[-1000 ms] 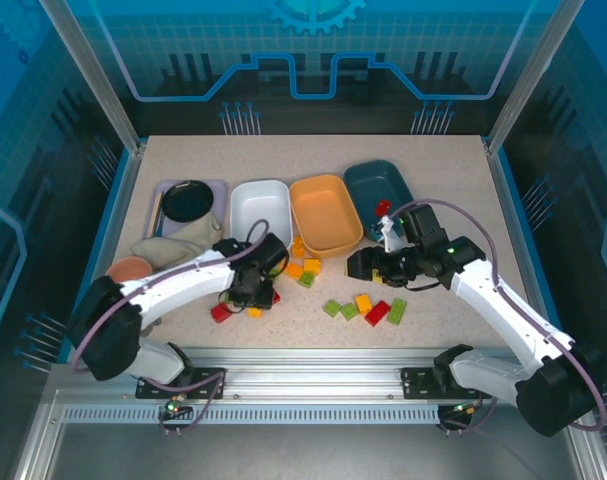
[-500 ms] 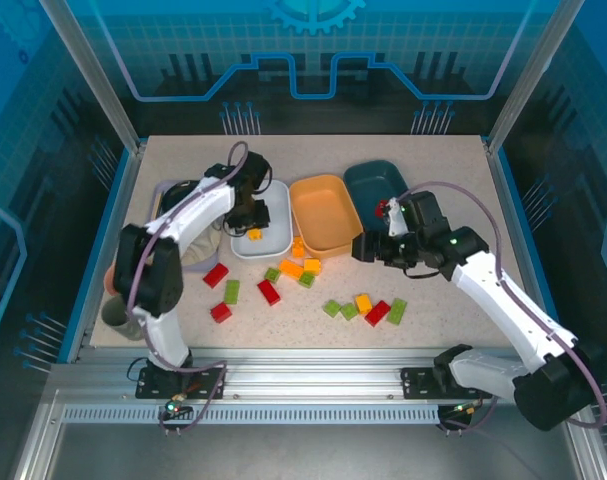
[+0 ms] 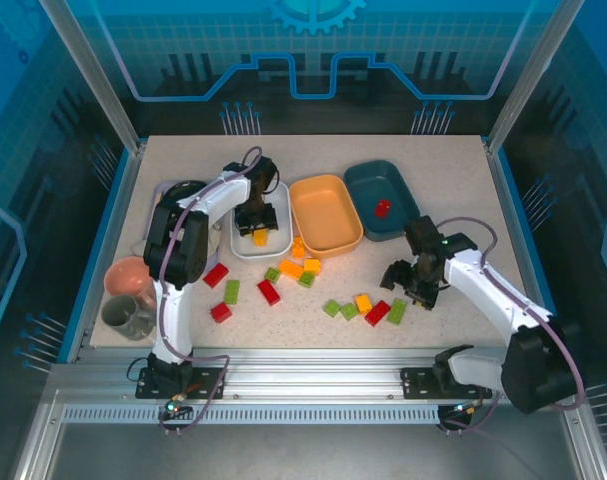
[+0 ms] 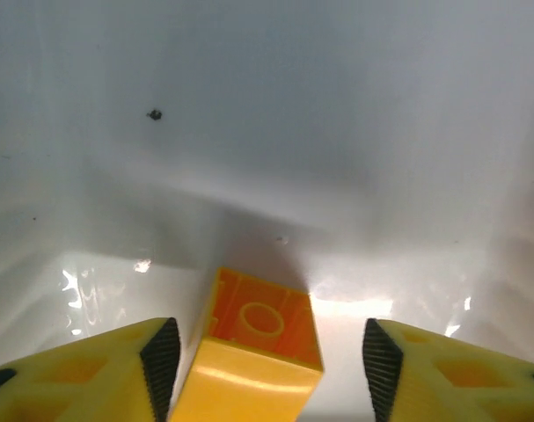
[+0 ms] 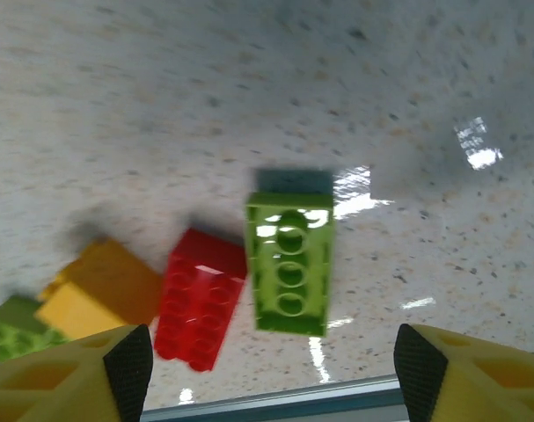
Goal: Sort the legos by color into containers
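orange tray (image 3: 326, 213) as marker. white tray (image 4: 337, 105) just left of it: left gripper (image 3: 257, 222) low inside, fingers apart, a yellow brick (image 4: 262, 321) lying on the tray floor between them, not clamped. teal tray (image 3: 368, 185) just right of the marker, a lone red brick (image 3: 382, 208) inside. right gripper (image 5: 273, 360) to the marker's right and nearer the arm bases, spread wide above a green brick (image 5: 289, 264); beside that, a second red brick (image 5: 199, 299) and an orange-yellow brick (image 5: 104, 290) on the table (image 3: 453, 200).

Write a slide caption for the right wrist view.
Open right claw over an upside-down green plastic brick on speckled table.
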`<state>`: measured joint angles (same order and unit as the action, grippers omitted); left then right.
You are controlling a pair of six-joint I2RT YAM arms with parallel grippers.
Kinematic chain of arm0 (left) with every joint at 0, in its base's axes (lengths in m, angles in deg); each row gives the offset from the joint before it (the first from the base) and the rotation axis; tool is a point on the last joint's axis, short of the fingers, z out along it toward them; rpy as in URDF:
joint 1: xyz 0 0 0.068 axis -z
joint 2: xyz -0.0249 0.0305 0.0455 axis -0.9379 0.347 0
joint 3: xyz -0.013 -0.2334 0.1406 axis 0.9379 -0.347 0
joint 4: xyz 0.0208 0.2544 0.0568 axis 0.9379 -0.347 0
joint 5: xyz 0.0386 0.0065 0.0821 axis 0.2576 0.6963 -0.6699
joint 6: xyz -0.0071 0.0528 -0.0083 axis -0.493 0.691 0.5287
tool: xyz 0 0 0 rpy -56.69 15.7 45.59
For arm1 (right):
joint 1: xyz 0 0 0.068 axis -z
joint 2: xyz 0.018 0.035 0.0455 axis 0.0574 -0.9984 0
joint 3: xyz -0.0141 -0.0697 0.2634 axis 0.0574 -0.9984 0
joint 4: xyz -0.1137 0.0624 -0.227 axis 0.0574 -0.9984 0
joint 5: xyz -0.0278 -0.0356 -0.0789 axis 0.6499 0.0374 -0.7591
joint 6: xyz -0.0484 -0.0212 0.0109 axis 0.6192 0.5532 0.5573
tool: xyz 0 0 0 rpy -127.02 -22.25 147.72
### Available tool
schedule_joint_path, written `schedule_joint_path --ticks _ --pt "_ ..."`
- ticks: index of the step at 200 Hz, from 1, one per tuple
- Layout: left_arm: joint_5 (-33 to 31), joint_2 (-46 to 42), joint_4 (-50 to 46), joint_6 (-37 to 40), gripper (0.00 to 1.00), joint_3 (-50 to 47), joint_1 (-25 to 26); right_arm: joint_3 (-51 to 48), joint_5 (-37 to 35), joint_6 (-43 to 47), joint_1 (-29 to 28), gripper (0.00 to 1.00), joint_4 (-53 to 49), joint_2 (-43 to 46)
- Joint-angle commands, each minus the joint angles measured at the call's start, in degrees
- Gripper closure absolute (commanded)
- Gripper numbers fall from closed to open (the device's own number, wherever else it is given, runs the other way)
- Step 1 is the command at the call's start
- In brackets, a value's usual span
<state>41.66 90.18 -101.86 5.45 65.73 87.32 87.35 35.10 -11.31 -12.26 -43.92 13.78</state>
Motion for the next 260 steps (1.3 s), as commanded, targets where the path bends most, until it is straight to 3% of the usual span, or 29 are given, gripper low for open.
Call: schedule_joint_path --ticks 1,40,92,150,200,237,260 --pt "1.95 -2.48 -0.17 0.01 0.36 1.34 -0.05 -3.01 2.69 -3.54 1.47 0.25 2.36 -1.43" --pt "6.08 -14.55 5.4 -2.19 0.29 -4.26 2.95 -3.65 2.69 -4.31 2.27 0.28 6.2 -5.13" --pt "21.47 -32.74 20.63 -8.04 0.29 -23.37 10.54 -3.65 2.61 -4.31 3.18 0.36 8.16 -8.59" --pt "26.52 -43.9 27.81 -14.19 0.3 -35.56 17.28 -5.38 3.21 -6.69 3.33 0.46 10.69 -11.69" --pt "24.76 -47.72 31.21 -18.23 0.3 -40.46 20.46 -5.36 0.48 -8.6 3.09 0.66 10.4 -9.66" --pt "19.98 -49.84 29.17 -19.4 0.3 -38.43 20.73 0.73 -4.98 -6.66 2.69 0.72 5.93 -2.94" --pt "14.97 -52.13 24.8 -19.36 0.3 -35.66 20.77 10.08 -8.12 -2.28 -1.67 0.72 5.2 -0.89"
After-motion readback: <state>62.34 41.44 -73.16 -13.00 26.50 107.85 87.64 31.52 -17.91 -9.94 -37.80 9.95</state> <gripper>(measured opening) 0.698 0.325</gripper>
